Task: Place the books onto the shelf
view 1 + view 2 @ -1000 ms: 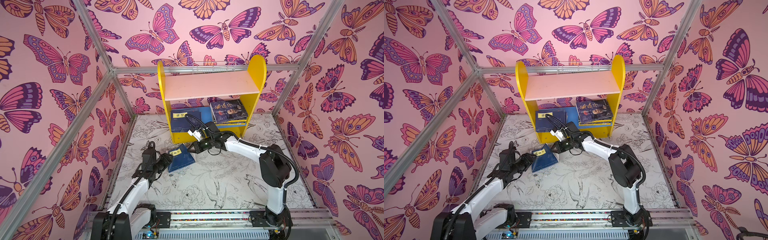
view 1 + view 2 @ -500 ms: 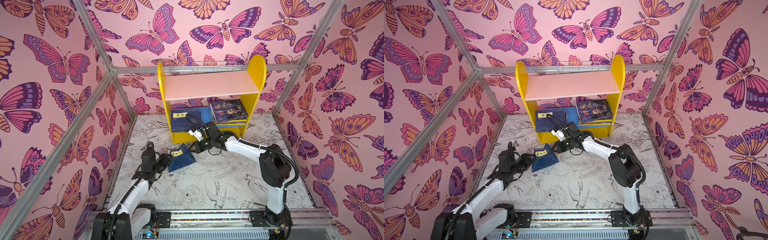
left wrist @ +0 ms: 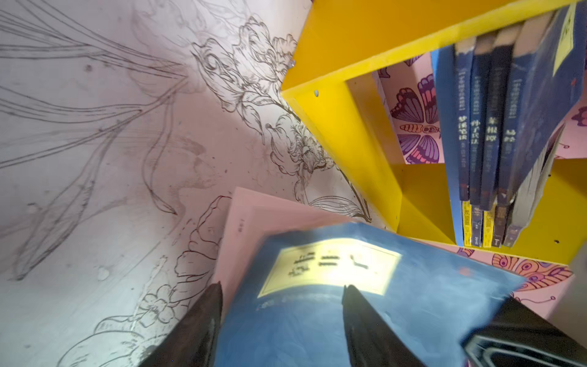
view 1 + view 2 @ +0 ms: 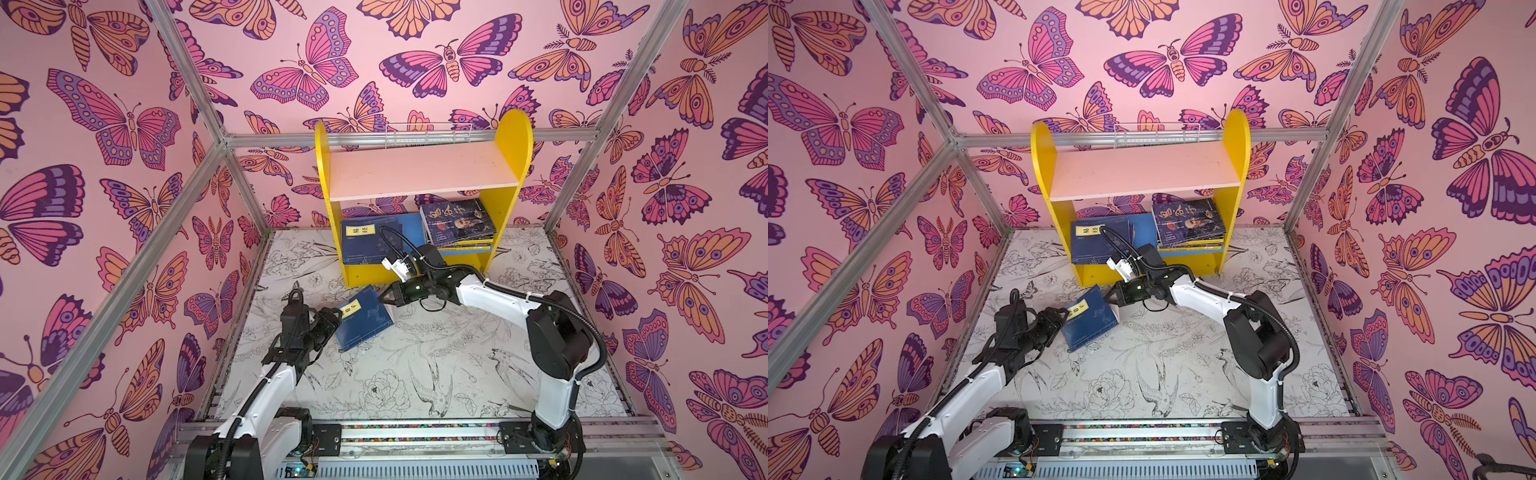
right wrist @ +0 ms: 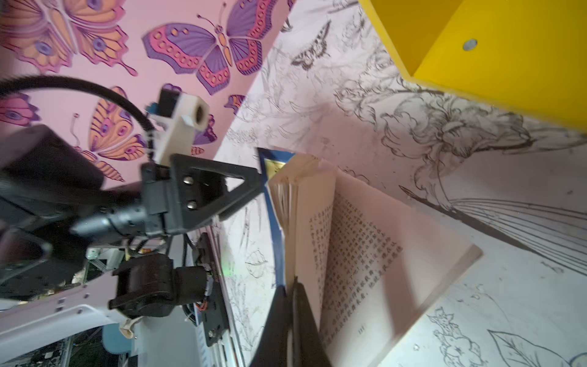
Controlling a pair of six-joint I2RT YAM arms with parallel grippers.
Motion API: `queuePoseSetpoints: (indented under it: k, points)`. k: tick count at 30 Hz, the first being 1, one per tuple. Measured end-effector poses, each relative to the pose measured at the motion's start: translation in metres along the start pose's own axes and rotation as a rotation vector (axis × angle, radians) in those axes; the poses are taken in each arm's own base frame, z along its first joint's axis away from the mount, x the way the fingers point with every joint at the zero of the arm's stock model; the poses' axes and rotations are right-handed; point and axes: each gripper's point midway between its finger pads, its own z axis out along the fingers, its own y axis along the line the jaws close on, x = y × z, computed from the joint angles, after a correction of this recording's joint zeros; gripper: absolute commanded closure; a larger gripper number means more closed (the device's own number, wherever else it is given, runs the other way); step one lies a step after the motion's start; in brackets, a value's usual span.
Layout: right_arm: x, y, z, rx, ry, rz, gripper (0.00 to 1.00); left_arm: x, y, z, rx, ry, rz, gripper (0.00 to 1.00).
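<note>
In both top views the shelf (image 4: pixel 514 141) (image 4: pixel 1236 141) stands at the back of the table (image 4: pixel 440 365) (image 4: pixel 1167 353). On its blue lower board lie two piles: a navy stack (image 4: pixel 368 245) (image 4: pixel 1096 243) on the left and a portrait stack (image 4: pixel 457 222) (image 4: pixel 1190 222) on the right. One book (image 4: pixel 365 322) (image 4: pixel 1090 322), navy with a yellow label, lies askew on the table just in front of the shelf's left end. The left pincer (image 4: pixel 334 318) (image 4: pixel 1061 318) is at its label corner. The right pincer (image 4: pixel 382 296) (image 4: pixel 1112 297) reaches in from the right and meets the far right corner, tips drawn together.

In the left wrist view the left pincer (image 3: pixel 282 302) has its jaws apart: one finger (image 3: pixel 203 324) sits off the book's edge, the other over the blue cover. The book (image 3: pixel 413 302) is blurred, its cover raised above a pale page. Whether either finger presses it I cannot tell. Beyond is the shelf (image 3: pixel 343 127), the navy stack (image 3: pixel 486 127) showing its spines.

In the right wrist view the right pincer (image 5: pixel 293 305) has its jaws pressed together, tips at the book's (image 5: pixel 359 254) edge where blue cover meets pages. Whether a leaf is caught between them I cannot tell. The book lies open, a printed page showing under its raised cover, on the table (image 5: pixel 476 197). The left pincer (image 5: pixel 251 187) touches its far corner by the label. A corner of the shelf (image 5: pixel 508 63) is near.
</note>
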Motion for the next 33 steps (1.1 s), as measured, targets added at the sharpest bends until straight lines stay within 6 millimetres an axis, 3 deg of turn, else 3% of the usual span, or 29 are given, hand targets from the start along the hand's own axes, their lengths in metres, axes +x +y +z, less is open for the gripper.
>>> queuePoseSetpoints:
  k: [5, 8, 17, 28, 33]
  points:
    - [-0.030, 0.041, -0.024, -0.080, -0.107, -0.024, 1.00, -0.004, 0.005, -0.007, 0.009, -0.035, -0.052, 0.29]
    - [-0.039, 0.053, -0.032, -0.106, -0.145, -0.034, 1.00, 0.001, 0.004, -0.005, 0.040, -0.014, -0.071, 0.29]
    - [-0.049, 0.064, -0.040, -0.126, -0.179, -0.010, 1.00, 0.002, -0.050, -0.013, 0.319, 0.025, -0.054, 0.28]
    - [-0.092, 0.070, -0.068, -0.212, -0.327, 0.060, 1.00, 0.003, -0.085, -0.027, 0.501, 0.053, -0.015, 0.29]
    - [-0.099, 0.074, -0.075, -0.241, -0.347, 0.065, 1.00, -0.001, -0.103, -0.036, 0.583, 0.043, 0.008, 0.30]
